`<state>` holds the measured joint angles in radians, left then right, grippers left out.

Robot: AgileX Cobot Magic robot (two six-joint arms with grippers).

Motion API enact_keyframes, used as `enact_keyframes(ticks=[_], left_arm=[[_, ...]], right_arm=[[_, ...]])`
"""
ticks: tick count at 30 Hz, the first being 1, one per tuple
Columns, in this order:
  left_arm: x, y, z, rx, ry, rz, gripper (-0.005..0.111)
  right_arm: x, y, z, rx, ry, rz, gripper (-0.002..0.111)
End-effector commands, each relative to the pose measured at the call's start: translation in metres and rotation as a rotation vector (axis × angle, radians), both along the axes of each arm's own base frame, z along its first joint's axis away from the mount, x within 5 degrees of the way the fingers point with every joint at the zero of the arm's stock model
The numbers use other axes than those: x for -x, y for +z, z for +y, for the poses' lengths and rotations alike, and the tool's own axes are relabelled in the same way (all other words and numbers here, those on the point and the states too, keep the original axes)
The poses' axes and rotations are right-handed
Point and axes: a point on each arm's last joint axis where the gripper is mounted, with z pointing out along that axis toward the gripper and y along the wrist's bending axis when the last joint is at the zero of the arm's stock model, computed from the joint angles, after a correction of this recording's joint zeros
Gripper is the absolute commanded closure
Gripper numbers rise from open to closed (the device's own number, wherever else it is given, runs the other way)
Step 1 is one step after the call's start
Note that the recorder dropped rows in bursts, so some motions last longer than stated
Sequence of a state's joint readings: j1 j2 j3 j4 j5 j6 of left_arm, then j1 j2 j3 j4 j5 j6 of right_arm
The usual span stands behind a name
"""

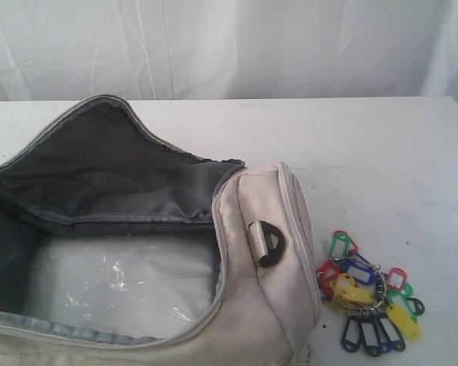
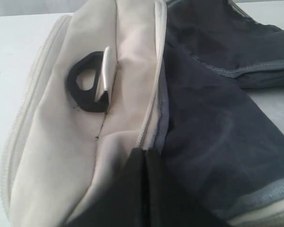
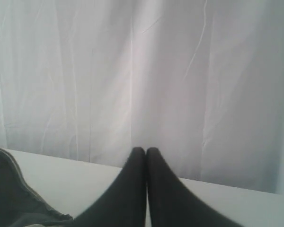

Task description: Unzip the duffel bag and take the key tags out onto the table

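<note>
Key tags (image 1: 370, 301) on surface (image 1: 382, 152) right of limp bag (image 1: 267, 229); likely light, loose; grab at ring (image 1: 379, 286). Left end effector (image 2: 146, 158), right end effector (image 3: 146, 156) pressed together, empty.

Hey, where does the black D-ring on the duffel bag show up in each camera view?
Exterior: D-ring on the duffel bag's cream end, lower centre-right.
Left wrist: another D-ring, on the opposite cream end.
Right wrist: not in it.
Shared landmark: grey zipper edge.

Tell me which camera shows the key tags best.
Exterior view: the key tags lie whole on the table beside the duffel bag. Left wrist view shows the bag's left end and its D-ring, right wrist view the curtain, table and a bag edge; neither shows tags.
</note>
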<state>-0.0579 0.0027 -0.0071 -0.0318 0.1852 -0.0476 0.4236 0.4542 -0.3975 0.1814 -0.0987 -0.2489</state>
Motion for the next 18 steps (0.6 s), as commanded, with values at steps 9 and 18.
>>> enact_keyframes(ticks=[9, 18], left_arm=[[0.001, -0.004, -0.001, 0.011, -0.003, 0.028, 0.107], [0.001, -0.004, -0.001, 0.011, -0.003, 0.028, 0.107]], right_arm=[[0.021, -0.069, -0.033, 0.021, -0.302, 0.271, 0.108], [0.026, -0.128, -0.036, 0.030, -0.337, 0.292, 0.108]])
